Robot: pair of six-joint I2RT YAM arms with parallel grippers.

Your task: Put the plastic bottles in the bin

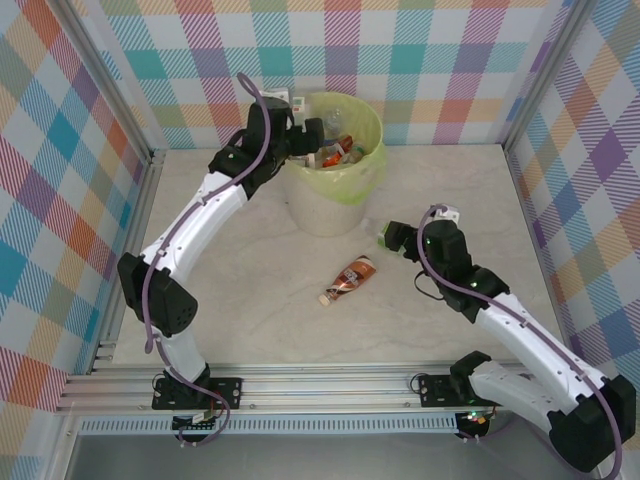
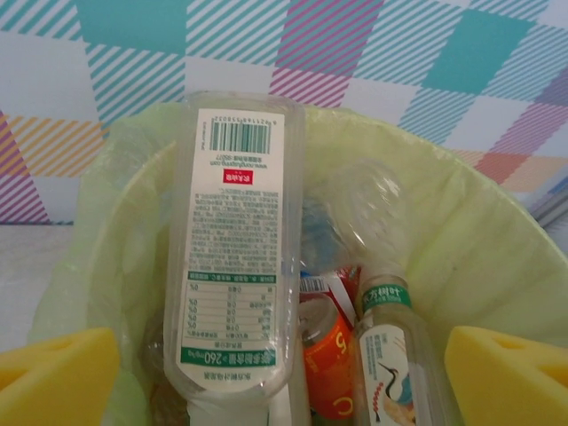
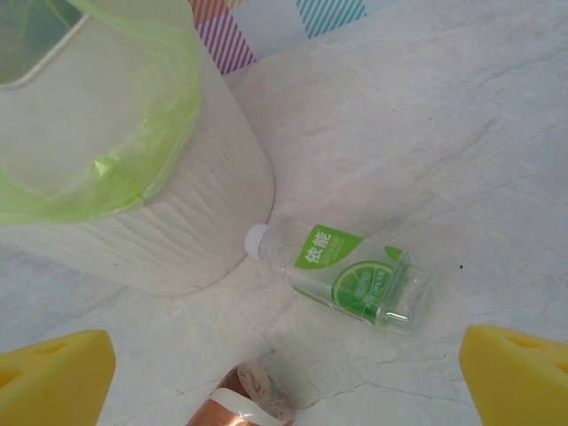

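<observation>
Plastic bottles (image 2: 330, 355) lie heaped inside the bin (image 2: 497, 257), directly below the left jaws.

Left jaws: spread wide, with both yellow pads (image 2: 58, 377) clear of everything. A clear bottle with a white-and-green label (image 2: 235, 248) sits midway between them, touched by neither.

Right jaws: likewise spread and empty. A brown-labelled bottle (image 3: 253, 399) lies on the surface (image 3: 461, 115) just below and between these jaws. A green-labelled bottle (image 3: 351, 277) lies ahead of them, its white cap just beside the bin wall.

Handling, as judged:
- The bottles look empty, hence light.
- Thin walls will dent under hard closure.
- Smooth plastic is slippery, and round bodies may roll.

Grip across the labelled mid-body, jaws square to the long axis, with moderate force. Avoid the cap and the tapered neck.
</observation>
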